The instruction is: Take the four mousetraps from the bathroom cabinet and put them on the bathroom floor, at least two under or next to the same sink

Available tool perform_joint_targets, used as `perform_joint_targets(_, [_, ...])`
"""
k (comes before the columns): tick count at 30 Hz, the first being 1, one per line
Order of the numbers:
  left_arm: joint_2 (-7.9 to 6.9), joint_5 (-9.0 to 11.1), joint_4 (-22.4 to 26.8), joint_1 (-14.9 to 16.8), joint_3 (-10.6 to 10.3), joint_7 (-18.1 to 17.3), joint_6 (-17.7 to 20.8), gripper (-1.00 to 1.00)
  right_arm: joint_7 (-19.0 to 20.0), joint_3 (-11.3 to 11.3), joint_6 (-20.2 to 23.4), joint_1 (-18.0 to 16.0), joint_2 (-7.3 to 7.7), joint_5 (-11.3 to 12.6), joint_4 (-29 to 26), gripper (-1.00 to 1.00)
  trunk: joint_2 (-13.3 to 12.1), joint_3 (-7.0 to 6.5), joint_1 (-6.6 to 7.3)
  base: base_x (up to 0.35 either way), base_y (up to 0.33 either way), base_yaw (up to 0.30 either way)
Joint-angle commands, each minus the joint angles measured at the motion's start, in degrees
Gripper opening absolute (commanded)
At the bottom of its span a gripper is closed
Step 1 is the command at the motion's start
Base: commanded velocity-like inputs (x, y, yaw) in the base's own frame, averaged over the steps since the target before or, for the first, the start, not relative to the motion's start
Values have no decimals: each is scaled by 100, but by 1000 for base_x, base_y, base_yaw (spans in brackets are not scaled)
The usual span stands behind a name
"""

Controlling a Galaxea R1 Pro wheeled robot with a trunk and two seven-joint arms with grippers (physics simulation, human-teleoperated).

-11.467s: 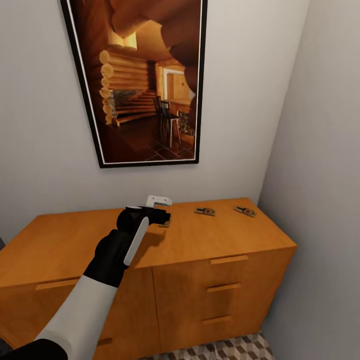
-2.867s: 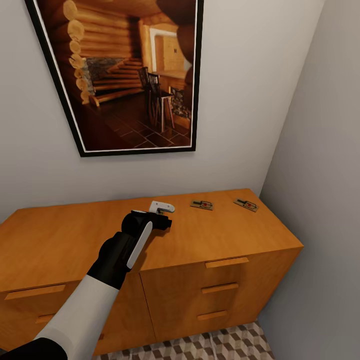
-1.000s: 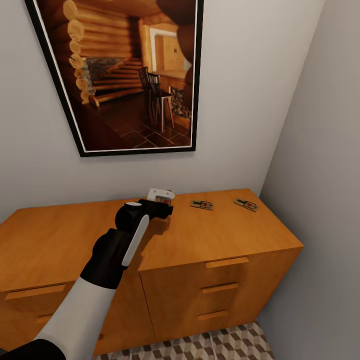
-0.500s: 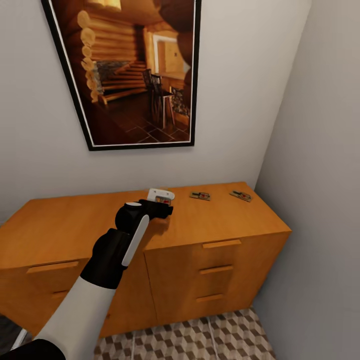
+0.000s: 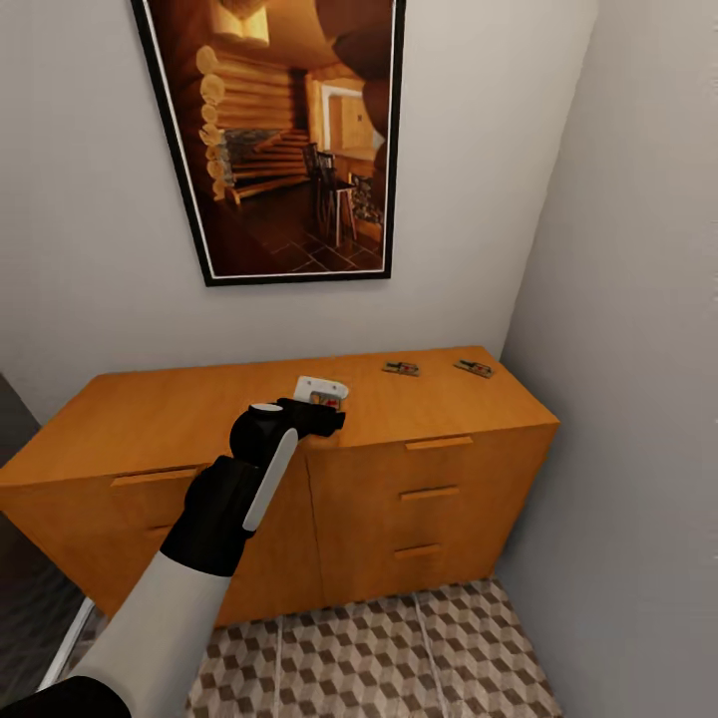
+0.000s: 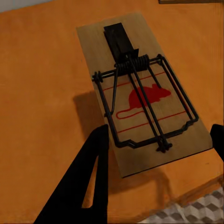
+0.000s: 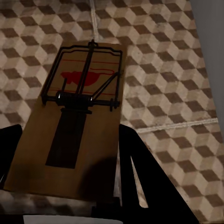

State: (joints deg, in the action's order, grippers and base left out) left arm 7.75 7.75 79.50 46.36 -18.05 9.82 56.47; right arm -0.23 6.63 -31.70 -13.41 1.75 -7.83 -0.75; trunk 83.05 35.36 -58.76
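Left gripper (image 5: 321,399): reaching out over the cabinet's top near its front edge; its dark fingers (image 6: 88,179) are sitting narrow against the two long sides of a mousetrap (image 6: 142,95), gripping it above the wood; in the head view that trap is showing as a small brown patch under the white fingertip piece.

Right gripper (image 7: 63,158): its dark fingers (image 7: 144,172) are closing on both sides of another mousetrap (image 7: 74,126), holding it over the floor (image 7: 177,70); the trap's wire and red mouse mark are facing the camera.

Cabinet (image 5: 199,469): standing against the back wall, its right end just beside the side wall; three drawer pulls are showing on its right half.

Mousetraps on the cabinet: one (image 5: 402,368) is lying near the back edge right of the middle; one more (image 5: 475,368) is lying near the back right corner; the two are apart and flat.

Floor: cube-patterned tiles are spreading in front of the cabinet's base.

Picture (image 5: 289,140): hanging in a black frame on the wall above the cabinet.
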Motion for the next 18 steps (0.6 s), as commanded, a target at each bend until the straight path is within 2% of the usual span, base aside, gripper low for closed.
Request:
perform_joint_targets(1, [-1,51,4,4,-5,55,21,-100,21,49,-20,-3,1,-34,5,-100,3,5,3,-292,123,0])
perform_joint_targets(18, [-1,51,-44,4,-5,55,21,-100,36,57,-25,-3,7,-36,-23,-100,3,5,3,-268,186,0])
